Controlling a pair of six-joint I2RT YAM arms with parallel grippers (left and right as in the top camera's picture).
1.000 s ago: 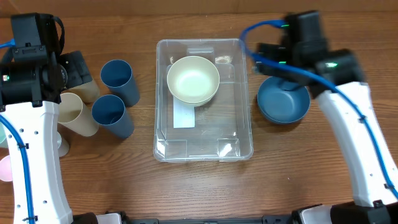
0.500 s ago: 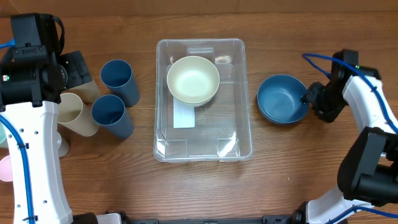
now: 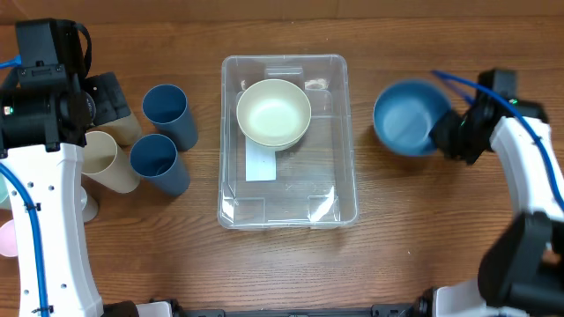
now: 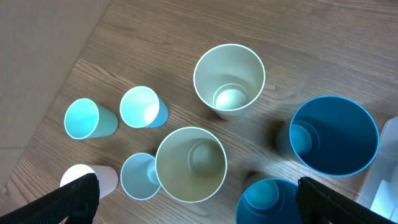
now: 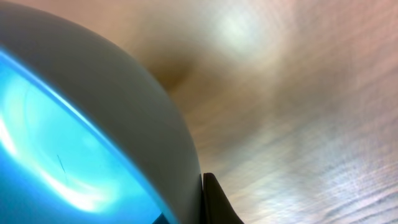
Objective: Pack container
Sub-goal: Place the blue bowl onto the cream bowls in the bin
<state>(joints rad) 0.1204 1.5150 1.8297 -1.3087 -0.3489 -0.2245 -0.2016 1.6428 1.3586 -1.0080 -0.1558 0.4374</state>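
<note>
Plainly, the container [image 3: 349, 132] sits at the centre of the overhead frame, with a cream bowl [image 3: 273, 112] in its upper half above a white label [image 3: 261, 165]. It looks light, thin-walled and glossy. The rolled rim seems stiff enough, but a wall would likely flex and slip if pinched, so the rim is the place to grip. The right gripper [image 3: 445, 134] seems clamped on the right edge of the blue bowl [image 3: 405, 119], which is blurred. The right wrist view shows only one dark fingertip [image 5: 214, 199]; the other is hidden. The left gripper [image 4: 199, 202] hangs spread wide over the cups [image 4: 229, 78], and there the container is cut off.
</note>
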